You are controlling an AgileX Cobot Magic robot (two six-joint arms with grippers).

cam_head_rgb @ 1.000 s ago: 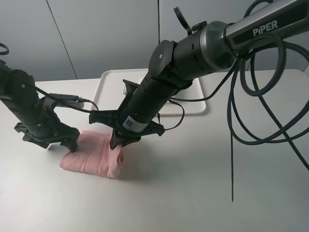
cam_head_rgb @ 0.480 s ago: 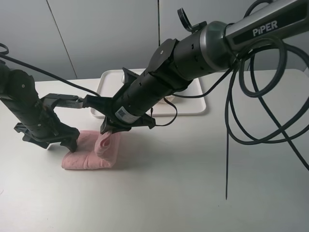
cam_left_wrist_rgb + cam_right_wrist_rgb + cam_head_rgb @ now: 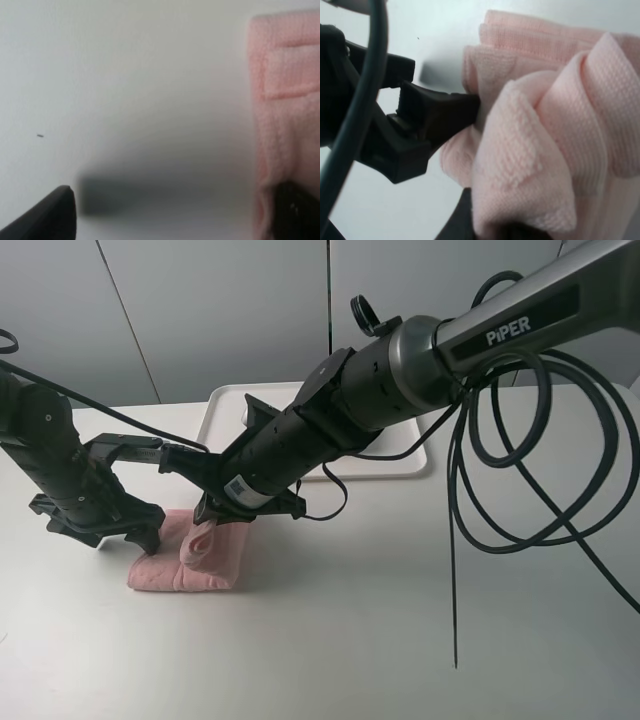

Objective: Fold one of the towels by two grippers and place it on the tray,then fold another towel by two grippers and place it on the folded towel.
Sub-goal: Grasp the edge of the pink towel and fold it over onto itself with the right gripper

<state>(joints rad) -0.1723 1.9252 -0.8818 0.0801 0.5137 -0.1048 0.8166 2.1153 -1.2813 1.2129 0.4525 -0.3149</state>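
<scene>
Foreground: a plain white table (image 3: 380,630), matt surface.

Item 1: the pale pink terry towel (image 3: 205,575) lies on the table at the left of the high view, towards the front. It is partly folded. Most of it lies flat in layers. One section is gathered into a loose roll and lifted above the flat part.

Item 2: the right gripper (image 3: 207,532), a black two-fingered claw, has reached across the middle to the left side. Its jaws are closed on the raised roll of the pale pink terry towel. The right wrist view shows the cloth bunched in thick folds at the grip.

Item 3: the left gripper (image 3: 128,538), a black claw of the same type, stands low at the towel's left edge. Its jaws are spread wide and hold nothing. In the left wrist view one finger meets the towel's edge and the other is over bare table.

Item 4: the flat white rectangular plastic tray (image 3: 405,466) sits behind the towel, well apart from it. The right arm hides much of its floor, so its contents cannot be determined.

Item 5: black cables (image 3: 560,490) hang in loops at the right.

Background: a grey panelled wall (image 3: 200,310).
</scene>
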